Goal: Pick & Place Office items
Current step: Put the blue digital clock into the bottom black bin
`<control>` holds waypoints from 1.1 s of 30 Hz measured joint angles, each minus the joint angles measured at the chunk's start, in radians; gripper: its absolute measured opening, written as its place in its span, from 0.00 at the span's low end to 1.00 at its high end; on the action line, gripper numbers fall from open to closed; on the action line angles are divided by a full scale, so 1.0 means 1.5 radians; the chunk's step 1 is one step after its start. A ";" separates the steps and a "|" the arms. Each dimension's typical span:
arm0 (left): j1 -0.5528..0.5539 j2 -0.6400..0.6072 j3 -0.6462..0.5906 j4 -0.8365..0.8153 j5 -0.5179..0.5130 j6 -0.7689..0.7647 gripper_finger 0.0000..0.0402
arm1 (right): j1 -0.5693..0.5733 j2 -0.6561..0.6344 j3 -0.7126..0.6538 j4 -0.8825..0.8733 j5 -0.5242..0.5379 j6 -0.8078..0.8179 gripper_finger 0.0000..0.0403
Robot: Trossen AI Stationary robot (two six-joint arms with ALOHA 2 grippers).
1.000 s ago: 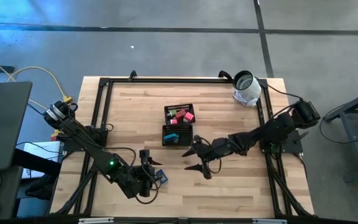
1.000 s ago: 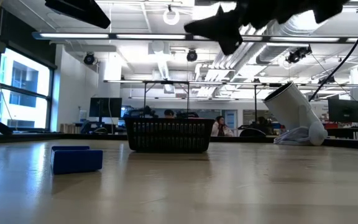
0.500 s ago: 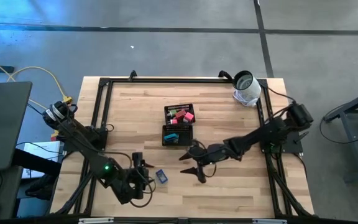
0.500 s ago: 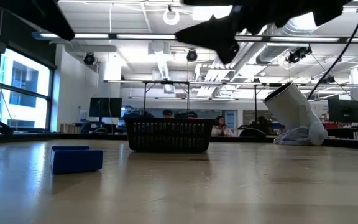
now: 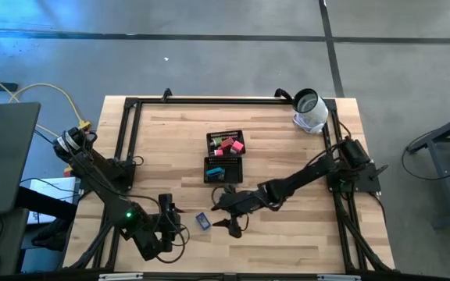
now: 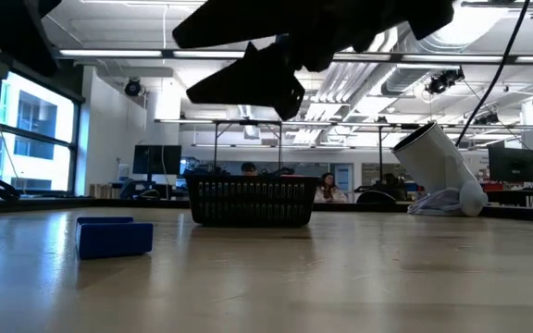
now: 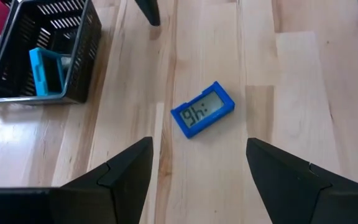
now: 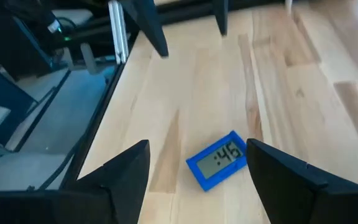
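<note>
Fingers spread and empty, the right gripper (image 5: 226,212) hangs just beside a blue clock (image 5: 202,221) lying face-up on the bare wood, apparently the last office item outside the black tray (image 5: 207,171). The left gripper (image 5: 166,209), jaws likewise apart and holding nothing, waits on the clock's other side near the table's front edge. In the tray's two compartments sit a teal piece (image 7: 45,70) on one side, red and pink pieces (image 5: 229,144) on the other. A white-and-grey roll (image 5: 309,111) lies at the far right corner. Judging by this, sorting is nearly finished; only the clock's pickup and placement remain.
</note>
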 joint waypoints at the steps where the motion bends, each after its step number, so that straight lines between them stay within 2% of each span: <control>1: -0.002 0.000 0.000 -0.003 0.000 -0.003 0.62 | 0.000 0.003 0.009 -0.015 -0.003 0.003 0.62; 12: -0.007 0.001 0.000 -0.007 0.005 -0.004 0.62 | 0.001 0.007 0.035 -0.062 -0.018 0.047 0.62; 17: 0.009 0.029 0.000 0.045 0.011 0.040 0.62 | 0.002 -0.014 0.035 -0.062 -0.029 -0.011 0.62; 20: 0.030 0.056 0.000 0.106 0.051 0.099 0.62 | 0.005 -0.055 0.036 -0.116 -0.026 -0.045 0.62; 26: 0.084 0.076 0.000 0.133 0.126 0.170 0.62 | 0.031 -0.147 0.035 -0.300 0.117 -0.061 0.62; 33: 0.157 0.076 0.000 0.139 0.213 0.288 0.62 | 0.060 -0.180 0.036 -0.399 0.207 -0.052 0.62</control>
